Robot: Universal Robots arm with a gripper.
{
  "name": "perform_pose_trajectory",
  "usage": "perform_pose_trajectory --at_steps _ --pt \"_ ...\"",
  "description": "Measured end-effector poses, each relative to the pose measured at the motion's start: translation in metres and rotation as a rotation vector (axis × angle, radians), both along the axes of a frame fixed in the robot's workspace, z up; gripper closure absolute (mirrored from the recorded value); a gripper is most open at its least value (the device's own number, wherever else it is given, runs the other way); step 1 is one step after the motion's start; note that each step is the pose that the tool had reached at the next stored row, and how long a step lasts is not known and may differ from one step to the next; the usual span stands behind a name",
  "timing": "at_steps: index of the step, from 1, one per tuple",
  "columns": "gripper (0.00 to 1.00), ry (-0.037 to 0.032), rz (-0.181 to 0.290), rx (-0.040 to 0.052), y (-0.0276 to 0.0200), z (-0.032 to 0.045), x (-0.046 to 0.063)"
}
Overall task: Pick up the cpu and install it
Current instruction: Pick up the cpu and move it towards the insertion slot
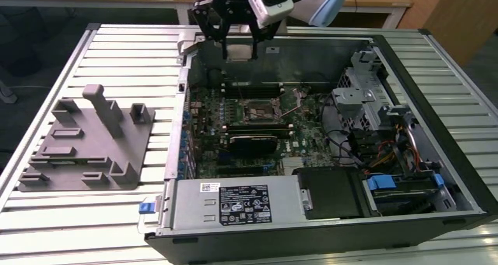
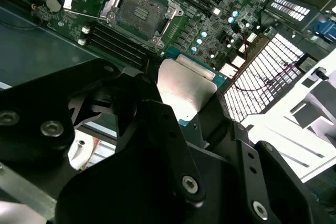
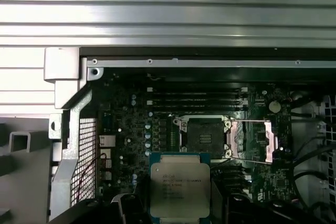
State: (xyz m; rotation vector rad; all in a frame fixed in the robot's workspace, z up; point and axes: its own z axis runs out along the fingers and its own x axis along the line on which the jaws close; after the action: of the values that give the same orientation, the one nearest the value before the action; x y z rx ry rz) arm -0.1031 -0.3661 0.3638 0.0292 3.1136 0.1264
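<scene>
My gripper [image 1: 239, 50] hangs over the motherboard in the open computer case [image 1: 459, 177], shut on the cpu [image 1: 239, 53], a small flat square chip with a silvery top. In both wrist views the cpu [image 2: 184, 90] [image 3: 180, 187] sits between the black fingers [image 2: 149, 98], held flat above the green motherboard [image 1: 311, 131]. The empty cpu socket [image 1: 260, 110] [image 2: 140, 13] [image 3: 206, 137] lies open near the board's middle, its metal retaining frame [image 3: 253, 141] swung aside. The chip is clear of the socket, above and to one side of it.
A large grey plastic tray [image 1: 86, 148] with upright posts lies on the slatted table at the exterior view's left. Inside the case are a black ribbed module [image 1: 253, 141], memory slots [image 1: 251, 90], a power supply [image 1: 233, 204], a drive cage [image 1: 365, 90] and loose cables [image 1: 374, 154].
</scene>
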Motion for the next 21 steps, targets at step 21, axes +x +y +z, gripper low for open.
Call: perform_pose_trajectory --at_steps 21 --pt "0.45 0.0000 0.000 -0.0001 0.0027 -0.0118 0.015"
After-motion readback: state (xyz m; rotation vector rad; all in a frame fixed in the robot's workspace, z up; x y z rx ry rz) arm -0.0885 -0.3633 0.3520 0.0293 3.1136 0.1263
